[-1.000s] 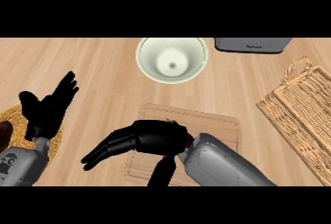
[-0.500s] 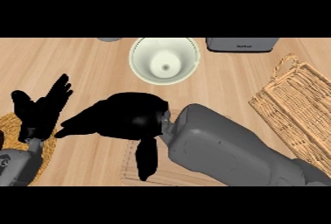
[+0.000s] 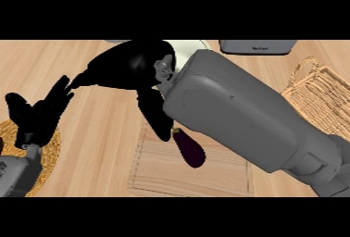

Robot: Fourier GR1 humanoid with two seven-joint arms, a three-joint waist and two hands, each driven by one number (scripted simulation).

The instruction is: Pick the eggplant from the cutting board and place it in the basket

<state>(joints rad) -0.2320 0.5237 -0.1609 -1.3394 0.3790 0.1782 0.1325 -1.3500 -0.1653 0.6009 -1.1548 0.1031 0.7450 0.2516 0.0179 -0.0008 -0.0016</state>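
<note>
A dark purple eggplant [image 3: 189, 149] lies slanted on the wooden cutting board [image 3: 205, 178] at the lower middle. My right hand [image 3: 130, 65] is raised high above the counter at the upper left of the board, fingers stretched to the left and thumb pointing down. The thumb's tip ends just above the eggplant's stem end; I cannot tell whether they touch. The hand is open and nothing shows inside it. My big grey right forearm [image 3: 239, 115] hides the board's right part. The wicker basket [image 3: 328, 102] lies at the right edge. My left hand [image 3: 37, 115] rests open at the left edge, fingers up.
A round woven mat [image 3: 49, 155] lies under my left hand. A grey appliance [image 3: 258, 46] stands at the back right. Only the rim of a white bowl [image 3: 198, 43] shows behind my right hand. Bare wood separates the board from the basket.
My right hand and forearm rose toward the view and moved up and left, off the board. The eggplant, hidden under the hand before, now shows on the board. The left hand stayed put.
</note>
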